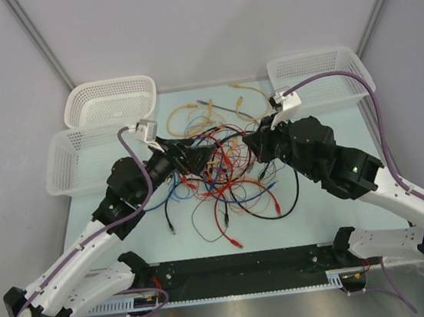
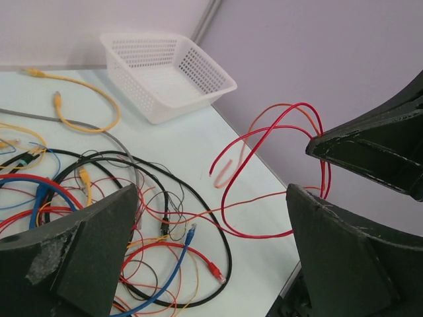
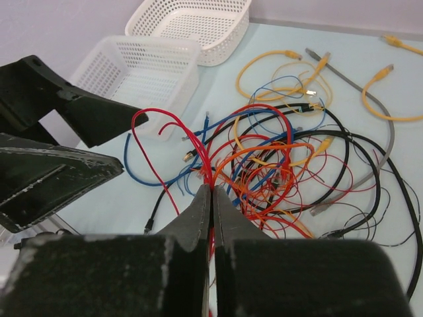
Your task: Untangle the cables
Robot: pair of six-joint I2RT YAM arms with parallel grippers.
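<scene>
The cables (image 1: 223,184) lie in a tangle of red, black, blue and orange wires at the table's middle, and they also show in the right wrist view (image 3: 277,165). My right gripper (image 3: 211,189) is shut on a few thin red wires (image 3: 198,148) and holds them lifted in loops. In the left wrist view these red loops (image 2: 264,132) run up to the right gripper's fingers (image 2: 370,145). My left gripper (image 2: 211,198) is open and empty over the tangle's edge, close to the red loops. In the top view both grippers, left (image 1: 192,157) and right (image 1: 250,140), meet over the tangle.
Two white mesh baskets (image 1: 110,100) (image 1: 80,159) stand at the back left and one (image 1: 318,76) at the back right. Loose yellow cables (image 1: 191,114) and a grey one (image 1: 221,107) lie behind the tangle. The table's right edge (image 2: 291,277) is near.
</scene>
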